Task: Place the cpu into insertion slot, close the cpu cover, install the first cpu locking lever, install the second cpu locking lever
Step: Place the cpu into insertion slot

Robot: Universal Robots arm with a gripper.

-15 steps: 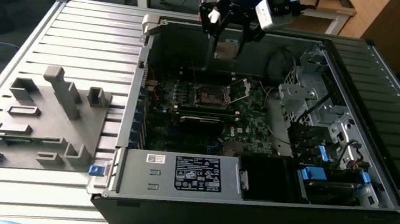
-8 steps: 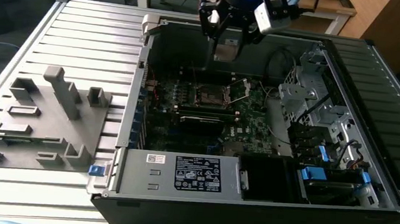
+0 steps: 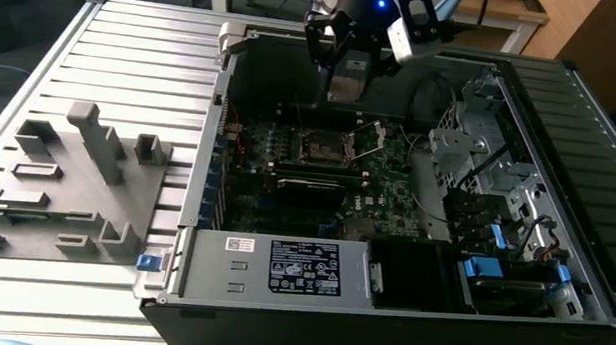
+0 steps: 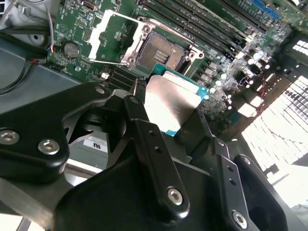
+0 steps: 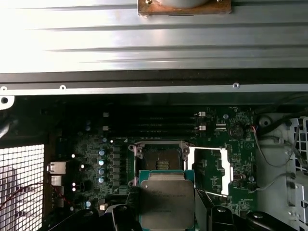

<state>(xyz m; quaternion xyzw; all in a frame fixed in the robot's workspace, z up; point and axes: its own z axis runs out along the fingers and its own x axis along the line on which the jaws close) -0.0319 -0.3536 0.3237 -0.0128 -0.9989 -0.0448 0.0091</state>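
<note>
Inside the open computer case [image 3: 383, 334] we see the insertion slot [image 5: 162, 161] empty, its cpu cover [image 5: 208, 151] swung open beside it. The hand [image 4: 169, 111] grips the cpu [image 5: 166, 202] by its edges above the slot, grey top apparently upward.

The gripper [image 3: 348, 92] hung inside the open computer case [image 3: 383, 334], gripping the cpu [image 3: 350, 76] above the insertion slot [image 3: 322, 147] on the motherboard [image 3: 389, 198], whose cpu cover [image 3: 369, 139] stood open toward the exterior view's right.
</note>
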